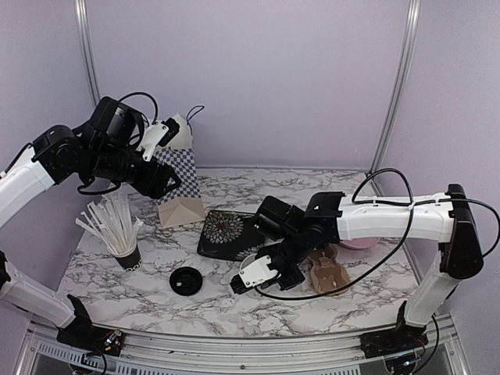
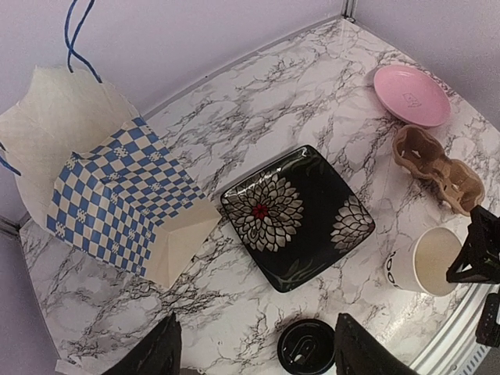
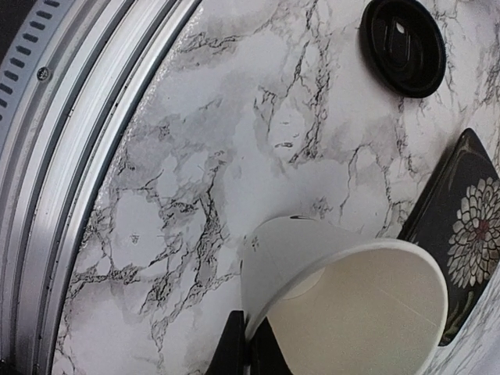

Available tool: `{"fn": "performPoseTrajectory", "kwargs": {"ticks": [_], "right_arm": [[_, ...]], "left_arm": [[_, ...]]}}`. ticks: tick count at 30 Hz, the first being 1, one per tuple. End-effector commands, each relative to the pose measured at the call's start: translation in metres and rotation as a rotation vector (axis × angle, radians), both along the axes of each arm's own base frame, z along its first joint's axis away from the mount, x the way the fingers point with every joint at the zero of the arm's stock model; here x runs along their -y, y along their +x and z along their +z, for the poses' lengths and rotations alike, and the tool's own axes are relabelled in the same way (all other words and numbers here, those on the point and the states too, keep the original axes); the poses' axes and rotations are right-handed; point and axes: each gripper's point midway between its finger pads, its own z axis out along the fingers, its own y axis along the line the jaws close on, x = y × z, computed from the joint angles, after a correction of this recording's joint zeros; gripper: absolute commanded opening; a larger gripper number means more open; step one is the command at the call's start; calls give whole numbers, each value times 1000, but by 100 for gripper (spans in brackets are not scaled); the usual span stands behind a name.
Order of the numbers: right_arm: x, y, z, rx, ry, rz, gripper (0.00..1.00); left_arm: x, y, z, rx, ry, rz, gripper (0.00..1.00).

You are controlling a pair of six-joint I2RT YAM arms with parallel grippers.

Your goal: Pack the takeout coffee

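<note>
Near the front edge of the desk (image 1: pixel 101 301), about midway along it, your right gripper (image 1: pixel 248 275) was clamped on the rim of the takeout coffee cup (image 3: pixel 344 305), with one finger outside the wall and one inside. The overhead view hid nearly all of the cup under that gripper. The right wrist view showed its open mouth and white inside, and the left wrist view showed black lettering on its side. Its lid (image 1: pixel 186 280) lay flat on the desk to the left of the cup, apart from it.

Your left gripper (image 2: pixel 258 336) hung high toward the back left corner, fingers wide apart around nothing, beside the top of the checked paper bag (image 1: pixel 178 183). Only the overhead view took in the black cup of straws (image 1: pixel 117 230) near the left edge. The pink plate (image 2: pixel 412 94) showed whole from the left wrist, while from overhead the right arm (image 1: pixel 383 219) covered most of it.

A black square plate (image 2: pixel 297 215) sat just behind the cup; you could not tell from these views whether they touched. The cardboard carrier (image 1: pixel 326 269) lay near the cup on its right. From the right wrist, a band of bare marble ran between the cup and the metal rail (image 3: pixel 78 156) at the front edge. More bare desk lay between the bag and the back right corner.
</note>
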Motion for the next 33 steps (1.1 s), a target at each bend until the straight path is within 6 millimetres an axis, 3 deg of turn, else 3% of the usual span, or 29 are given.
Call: {"fn": "performPoseTrajectory", "kwargs": {"ticks": [1, 4, 7, 13, 18, 22, 25, 29, 33], "right_arm": [[2, 4, -11, 16, -24, -21, 1], [2, 3, -10, 13, -22, -29, 6], [4, 2, 2, 19, 2, -26, 23], [14, -1, 60, 27, 125, -22, 38], [34, 39, 106, -64, 309, -160, 39], [61, 89, 116, -122, 490, -344, 39], [77, 119, 110, -141, 572, -449, 39], [92, 144, 105, -155, 624, -535, 39], [97, 153, 95, -154, 633, -570, 39]], "left_arm": [[0, -19, -21, -56, 112, -70, 65], [10, -28, -28, -79, 157, -114, 63], [22, -45, -35, -100, 212, -169, 63], [37, -83, -63, -152, 350, -271, 61], [41, -118, -98, -233, 398, -321, 57], [40, -139, -141, -305, 478, -344, 51], [42, -146, -169, -343, 493, -347, 51], [47, -141, -189, -325, 488, -334, 54], [53, -136, -221, -333, 528, -325, 54]]}}
